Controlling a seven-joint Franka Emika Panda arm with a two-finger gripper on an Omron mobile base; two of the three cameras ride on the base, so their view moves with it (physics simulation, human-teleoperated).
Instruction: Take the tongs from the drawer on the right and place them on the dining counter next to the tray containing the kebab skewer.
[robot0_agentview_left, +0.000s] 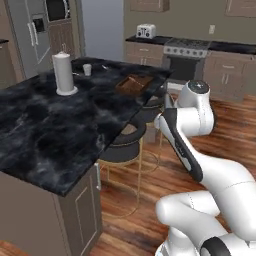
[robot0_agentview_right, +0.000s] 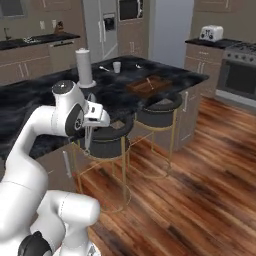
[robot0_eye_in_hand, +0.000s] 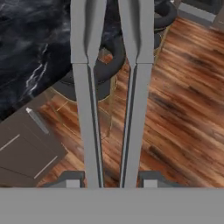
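Held close before the hand camera, the tongs run from the bottom centre of that view to its top edge, two long grey arms side by side with a narrow gap between them. The hand pinches them at the lower end, one dark fingertip pressed on the outside of each arm. They look stiff, light and smooth, so I judge they could slip or twist in a loose grip; holding across both arms near one end, as now, seems sound.

In the right base view the hand sits centre-left, pointing down, with the tongs hanging below it over the stools. The arm is folded back on itself, its elbow high.

Farther off, the tray lies on the black bench near its far right edge, in the upper middle of the frame; the tongs are well apart from it.
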